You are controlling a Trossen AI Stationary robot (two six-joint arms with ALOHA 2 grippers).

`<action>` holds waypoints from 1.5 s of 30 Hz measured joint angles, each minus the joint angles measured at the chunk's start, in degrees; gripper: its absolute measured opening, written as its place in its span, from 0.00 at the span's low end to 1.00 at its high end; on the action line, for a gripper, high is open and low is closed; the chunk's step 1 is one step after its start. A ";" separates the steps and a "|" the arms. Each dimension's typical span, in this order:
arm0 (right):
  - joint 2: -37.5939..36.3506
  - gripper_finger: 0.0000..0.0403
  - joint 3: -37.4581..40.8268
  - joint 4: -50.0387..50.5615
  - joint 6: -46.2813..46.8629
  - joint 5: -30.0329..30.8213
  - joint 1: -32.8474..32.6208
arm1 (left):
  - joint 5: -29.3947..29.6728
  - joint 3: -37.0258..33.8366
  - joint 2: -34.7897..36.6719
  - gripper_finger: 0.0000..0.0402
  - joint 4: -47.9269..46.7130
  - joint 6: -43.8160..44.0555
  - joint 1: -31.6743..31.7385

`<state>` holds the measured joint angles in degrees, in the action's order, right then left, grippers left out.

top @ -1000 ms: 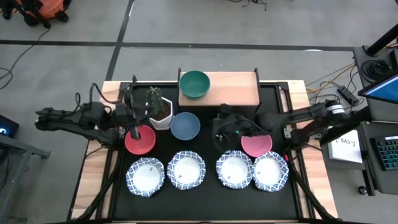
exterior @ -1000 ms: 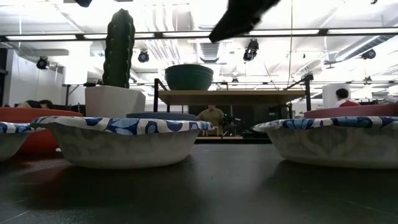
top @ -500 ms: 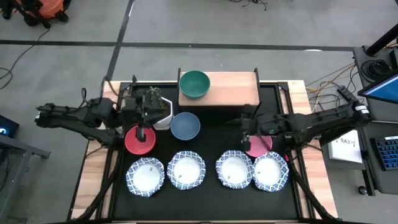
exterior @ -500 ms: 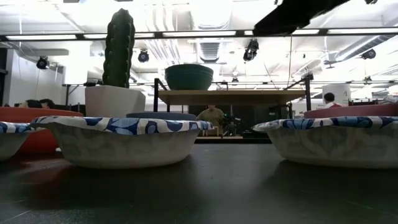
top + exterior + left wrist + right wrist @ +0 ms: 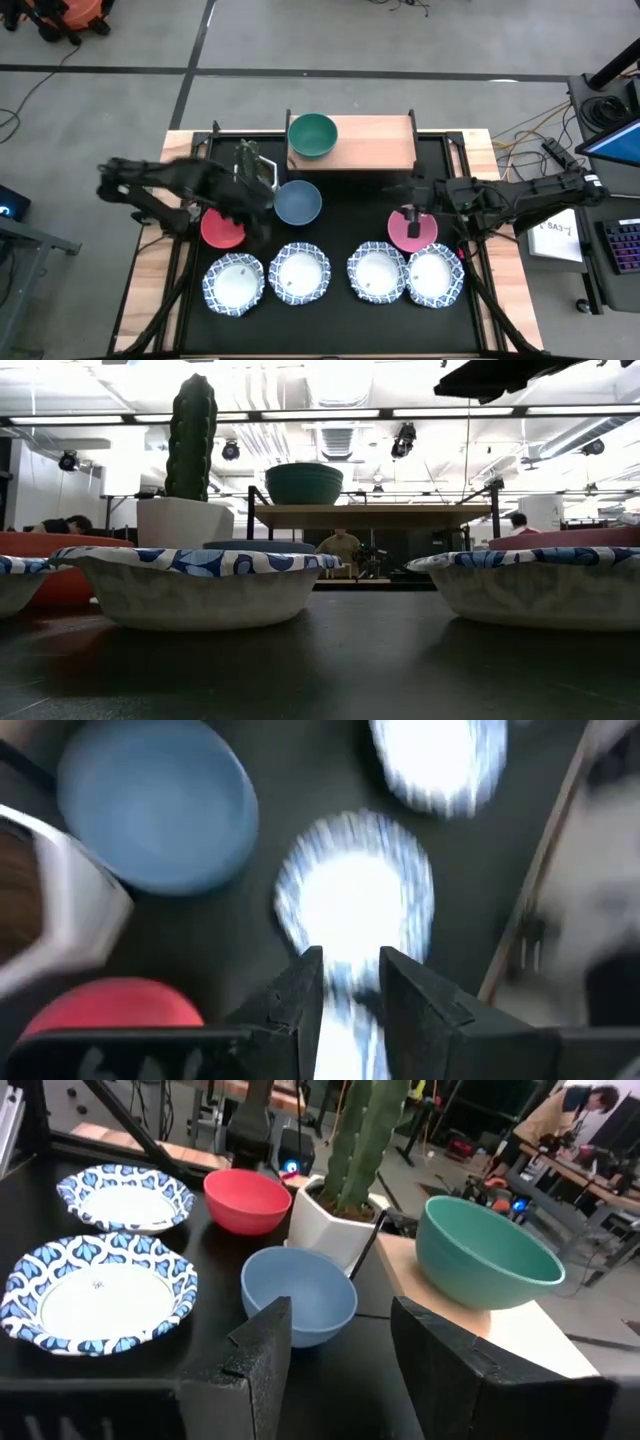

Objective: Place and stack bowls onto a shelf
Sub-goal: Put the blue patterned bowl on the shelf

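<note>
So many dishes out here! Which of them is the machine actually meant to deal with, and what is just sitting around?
Part of the job:
- green bowl, already on the shelf
- blue bowl
- red bowl
- pink bowl
- four patterned bowls along the front

Just sitting around:
- cactus pot
- black table

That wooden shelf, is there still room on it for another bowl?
Yes. The shelf is bare to the right of the green bowl. Below it, four patterned bowls crowd the front row.
</note>
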<state>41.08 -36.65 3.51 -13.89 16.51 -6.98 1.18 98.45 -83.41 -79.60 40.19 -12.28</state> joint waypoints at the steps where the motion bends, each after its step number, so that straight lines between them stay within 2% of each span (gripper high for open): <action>1: -0.25 0.40 -0.02 0.02 -0.31 0.00 -0.02 | -1.04 1.25 -2.28 0.21 -1.97 -1.30 -1.48; 5: -0.65 0.40 0.01 0.02 -1.11 0.00 0.00 | 0.05 2.78 -9.97 0.21 -3.50 -7.55 -7.68; 10: -0.59 0.40 0.01 0.02 -1.65 -0.01 -0.02 | 5.56 1.44 -16.75 0.21 -4.16 -6.64 -10.51; 15: -0.59 0.39 0.01 0.04 -1.72 -0.02 -0.02 | 6.68 1.25 -20.43 0.26 -3.24 -7.73 -10.83; 20: -0.92 0.39 0.01 0.42 -0.75 -0.66 -0.02 | 14.49 -0.17 -21.12 0.34 1.07 -7.54 -11.72; 26: -2.58 0.39 -0.04 2.35 0.42 -1.52 -0.02 | 15.40 -11.15 -18.31 0.41 9.51 -3.75 -12.54; 35: -3.90 0.39 -0.04 3.19 1.16 -2.14 -0.02 | 16.27 -32.15 -11.60 0.42 27.20 2.37 -12.21; 45: -3.82 0.39 -0.04 3.13 1.29 -1.97 -0.02 | 16.27 -42.26 -10.23 0.42 40.34 7.64 -11.88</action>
<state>37.26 -36.69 6.63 -12.60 14.54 -7.01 17.45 56.19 -93.65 -39.26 47.83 -24.16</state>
